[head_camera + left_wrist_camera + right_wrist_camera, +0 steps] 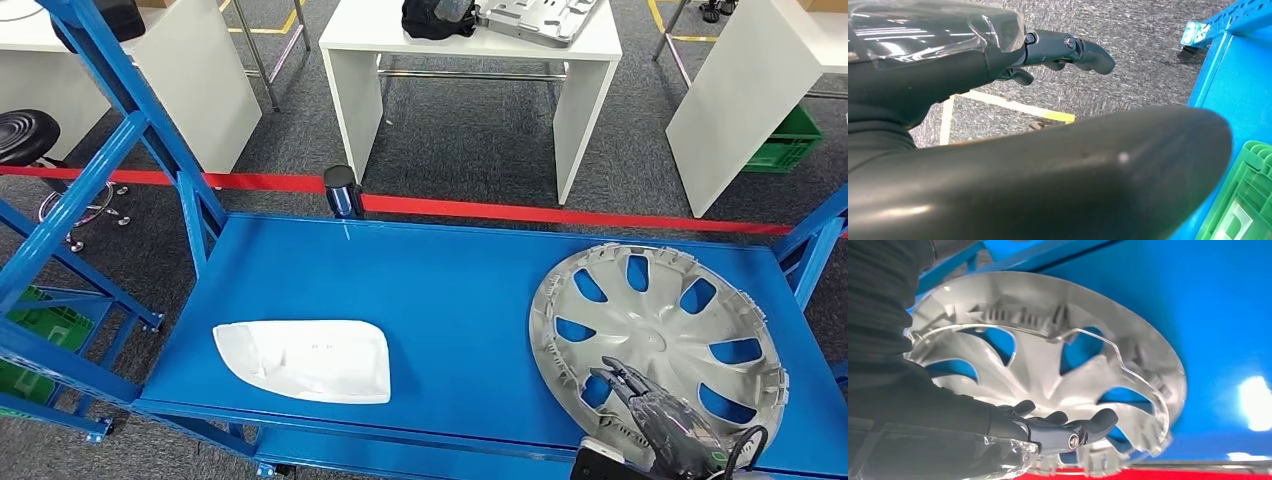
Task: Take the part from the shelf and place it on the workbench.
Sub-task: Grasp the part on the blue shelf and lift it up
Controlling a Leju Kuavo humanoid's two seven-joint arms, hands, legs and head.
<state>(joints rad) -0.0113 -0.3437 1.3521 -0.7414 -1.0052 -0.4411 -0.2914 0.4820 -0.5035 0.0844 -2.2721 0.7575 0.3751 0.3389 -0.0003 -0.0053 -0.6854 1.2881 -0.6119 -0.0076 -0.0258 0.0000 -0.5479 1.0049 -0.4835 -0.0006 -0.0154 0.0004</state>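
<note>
Hubcap (660,335) lying at 4 o'clock on the blue shelf (450,290): light, stiff plastic, slick-faced, probably best hooked through a spoke opening at the rim. Right hand (655,415) over its near edge, fingers (1068,427) apart, holding nothing.

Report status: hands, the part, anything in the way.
Right hand open, over hubcap near rim, no grip. Left hand open, beside the shelf, above floor. Hubcap flat on blue shelf. White cover apart, not blocking.
</note>
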